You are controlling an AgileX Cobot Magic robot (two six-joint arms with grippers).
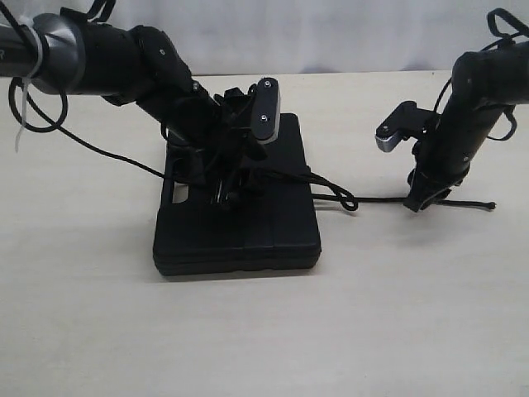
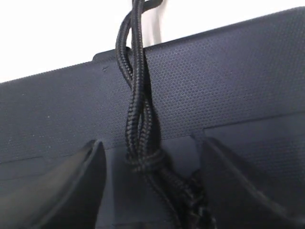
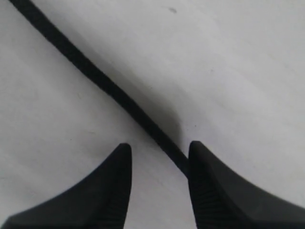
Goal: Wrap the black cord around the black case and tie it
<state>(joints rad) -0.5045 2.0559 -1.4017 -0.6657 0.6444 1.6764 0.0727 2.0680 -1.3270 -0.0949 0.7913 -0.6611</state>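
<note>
Black case [image 1: 240,236] lying flat on pale table [image 1: 413,322]. Black cord [image 1: 372,201] crossing lid as twisted double strand, tail trailing right across table. Left gripper [image 2: 147,145] poising over lid, fingers spread wide, straddling twist without pinching. Right gripper [image 3: 158,144] reaching down to table, fingers parted around cord tail, not clamping.

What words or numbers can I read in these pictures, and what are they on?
No text can be read anywhere.
black case: plain, no label showing.
left arm: a small white mark at the picture's edge, cut off and too blurred to read.
black cord and table: nothing written.
</note>
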